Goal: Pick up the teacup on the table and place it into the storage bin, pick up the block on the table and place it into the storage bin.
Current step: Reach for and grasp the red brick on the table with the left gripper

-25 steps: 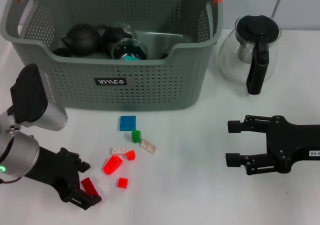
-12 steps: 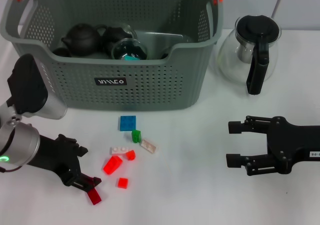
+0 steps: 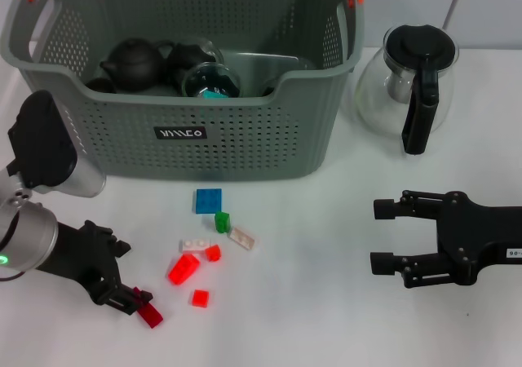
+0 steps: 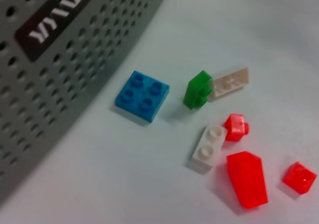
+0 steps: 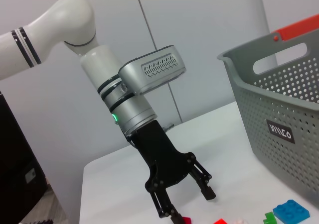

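L gripper [image 3: 130, 298] low over table near front-left, angled down, jaws spread, dark red block [image 3: 150, 316] at fingertip. R gripper [image 3: 390, 236] parked level at right, jaws wide, empty.

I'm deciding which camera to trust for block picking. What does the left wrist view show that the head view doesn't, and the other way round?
The left wrist view more clearly shows the studs on the blue block and the white block. Only the head view shows the left gripper at a dark red block, the open right gripper, the glass coffee pot and the teapots inside the storage bin. Both show the scattered blocks and the bin's label.
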You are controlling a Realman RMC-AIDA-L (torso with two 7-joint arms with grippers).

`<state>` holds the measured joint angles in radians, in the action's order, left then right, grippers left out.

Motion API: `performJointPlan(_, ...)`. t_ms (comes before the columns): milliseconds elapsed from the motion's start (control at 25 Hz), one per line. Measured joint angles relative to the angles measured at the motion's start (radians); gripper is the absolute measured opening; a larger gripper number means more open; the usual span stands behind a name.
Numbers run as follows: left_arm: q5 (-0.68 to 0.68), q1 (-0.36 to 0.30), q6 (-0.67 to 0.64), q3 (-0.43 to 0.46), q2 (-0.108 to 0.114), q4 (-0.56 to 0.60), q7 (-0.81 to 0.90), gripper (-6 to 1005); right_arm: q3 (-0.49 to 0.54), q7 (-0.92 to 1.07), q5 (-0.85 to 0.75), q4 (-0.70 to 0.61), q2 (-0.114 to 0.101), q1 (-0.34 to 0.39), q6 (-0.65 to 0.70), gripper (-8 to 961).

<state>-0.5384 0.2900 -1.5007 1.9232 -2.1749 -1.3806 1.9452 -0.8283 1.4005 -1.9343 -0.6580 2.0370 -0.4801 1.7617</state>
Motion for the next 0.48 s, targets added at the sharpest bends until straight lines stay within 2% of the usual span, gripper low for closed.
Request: performJointPlan(480,0.051,-0.009,0.014,0.022,0.0,-0.065,0.033,873,0.0,0.0,0.001,0.0,0.0,0.001,0.0,915)
